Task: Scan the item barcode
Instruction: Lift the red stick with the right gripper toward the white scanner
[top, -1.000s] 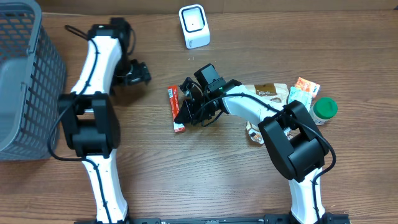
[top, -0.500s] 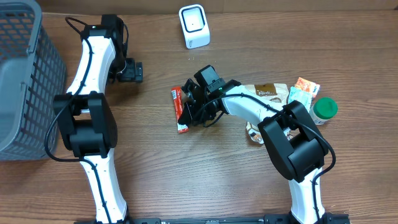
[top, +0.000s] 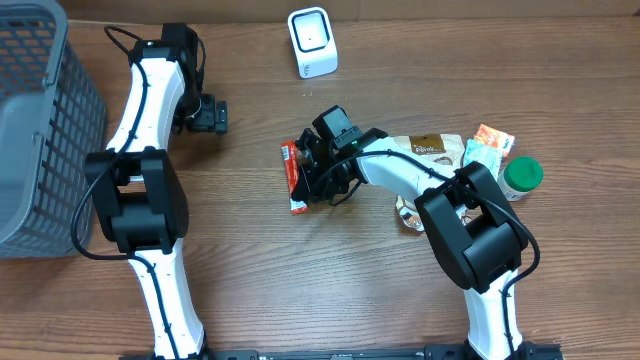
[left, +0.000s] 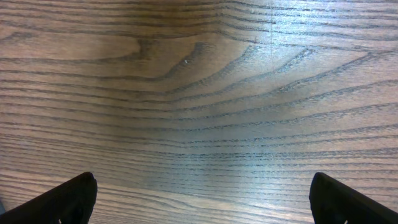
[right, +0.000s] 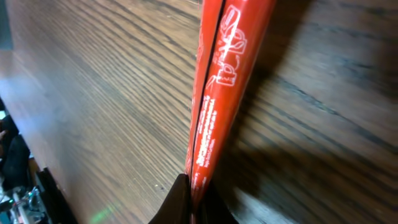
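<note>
The right pincer (top: 310, 178) pinches a red wrapped bar (top: 293, 180), its long axis running far to near on the counter (top: 300, 290). The left pincer (top: 208, 115) stands spread wide.

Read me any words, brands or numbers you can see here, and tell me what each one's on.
No text can be read outright.
White print on the red packet: too blurred to read.
Pale label on the brown pouch: too small.
Print on the orange packet: too small.
</note>
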